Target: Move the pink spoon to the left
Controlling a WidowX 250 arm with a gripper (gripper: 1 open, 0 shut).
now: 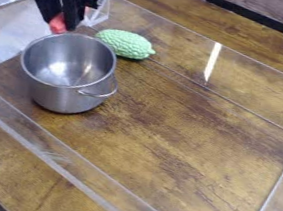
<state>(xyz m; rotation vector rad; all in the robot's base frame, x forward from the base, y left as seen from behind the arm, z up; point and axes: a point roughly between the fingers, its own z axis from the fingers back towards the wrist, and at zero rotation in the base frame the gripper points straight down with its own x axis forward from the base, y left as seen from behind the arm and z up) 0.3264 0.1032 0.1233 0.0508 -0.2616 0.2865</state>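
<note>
My black gripper (61, 16) hangs at the upper left, pointing steeply down, just behind the far rim of the steel pot (66, 71). Its fingers are shut on the pink spoon (61, 25), whose pinkish-red handle pokes out below them. The spoon's other end is mostly hidden by the gripper. The spoon hangs in the air above the wooden table (180, 134), left of the bumpy green object (126, 43).
The empty steel pot stands at the left, with a small handle on its right side. The green object lies behind it to the right. Clear acrylic walls (212, 63) run along the table's edges and across the back.
</note>
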